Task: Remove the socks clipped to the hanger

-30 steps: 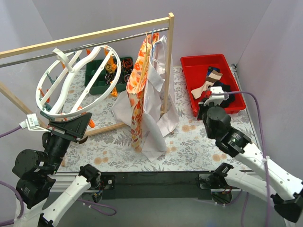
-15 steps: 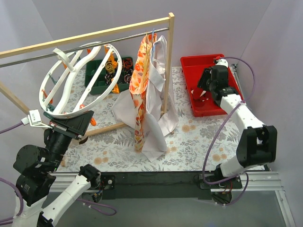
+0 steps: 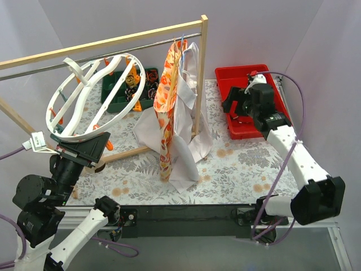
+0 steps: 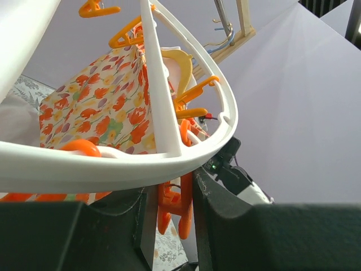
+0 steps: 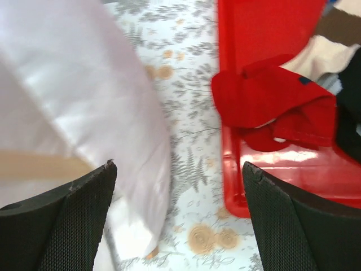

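Gaped wide and empty at the right gripper (image 5: 177, 169), just left of the crumpled red fabric sock (image 5: 265, 96) lying in the red plastic tray (image 5: 248, 28). Clamped at the left gripper (image 4: 169, 189) onto the white round plastic hanger (image 4: 113, 169), well apart from that sock.

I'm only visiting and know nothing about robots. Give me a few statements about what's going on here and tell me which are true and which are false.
1. The left hand grips the rim of the white hanger. True.
2. The right hand is clamped on a sock. False: its fingers stand wide apart with nothing between them. The red sock lies in the red bin.
3. The floral garment hangs from the wooden rack. True.
4. The red bin is empty. False: it holds the red sock and a tan-and-brown sock.
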Robot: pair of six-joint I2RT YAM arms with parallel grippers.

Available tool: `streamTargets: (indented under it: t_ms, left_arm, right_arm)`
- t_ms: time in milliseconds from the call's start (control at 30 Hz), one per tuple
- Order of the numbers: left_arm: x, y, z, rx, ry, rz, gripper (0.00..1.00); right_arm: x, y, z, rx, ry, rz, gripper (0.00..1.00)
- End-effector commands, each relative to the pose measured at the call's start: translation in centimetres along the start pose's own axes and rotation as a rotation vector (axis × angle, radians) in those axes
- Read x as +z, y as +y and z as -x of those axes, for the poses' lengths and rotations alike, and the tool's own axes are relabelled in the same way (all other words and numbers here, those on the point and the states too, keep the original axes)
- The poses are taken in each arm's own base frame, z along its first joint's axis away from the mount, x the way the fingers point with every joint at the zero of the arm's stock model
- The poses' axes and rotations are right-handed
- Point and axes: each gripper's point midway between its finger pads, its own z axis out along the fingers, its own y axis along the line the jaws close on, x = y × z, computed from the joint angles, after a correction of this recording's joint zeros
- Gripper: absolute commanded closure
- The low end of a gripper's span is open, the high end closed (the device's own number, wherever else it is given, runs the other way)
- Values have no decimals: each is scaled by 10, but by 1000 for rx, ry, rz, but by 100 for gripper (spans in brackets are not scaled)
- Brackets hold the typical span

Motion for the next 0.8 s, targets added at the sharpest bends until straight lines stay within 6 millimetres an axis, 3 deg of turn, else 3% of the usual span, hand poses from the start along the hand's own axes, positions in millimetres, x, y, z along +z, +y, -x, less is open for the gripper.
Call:
streamTargets:
  t_ms: [0,67,100,233,400,500,533,600,633,767]
  left_arm:
    - [2,-12,9,5,-19,-27,100]
    - [1,-14,10,-1,-24,-33,100]
    - [0,-15,11,-2,-24,-36,100]
    - [-4,-17,15,0,-38,-44,100]
    - [-6,-16,17,4,-47,-40,100]
    - [-7,-14,16,5,-44,-34,100]
    - [-6,-13,15,-1,-44,-32,100]
    - [-6,-12,14,-10,-41,-29,100]
    - [-5,-12,13,-16,-38,-27,100]
    - [-4,-14,11,-27,-28,-35,100]
  right_arm:
    - [-50,60,8,-122,-87,109,4]
    - [-66,72,6,-152,-117,124,4]
    - [-85,89,5,-176,-144,176,4]
    - [-123,108,-7,-253,-165,275,4]
    - [-193,141,-15,-386,-204,589,2]
    - [-250,171,-29,-503,-236,913,2]
    - [-279,185,-45,-553,-207,1112,2]
    - [-307,198,-57,-558,-172,1313,2]
    - [-330,202,-70,-565,-110,1473,2]
    - [-361,216,-75,-528,-111,1692,2]
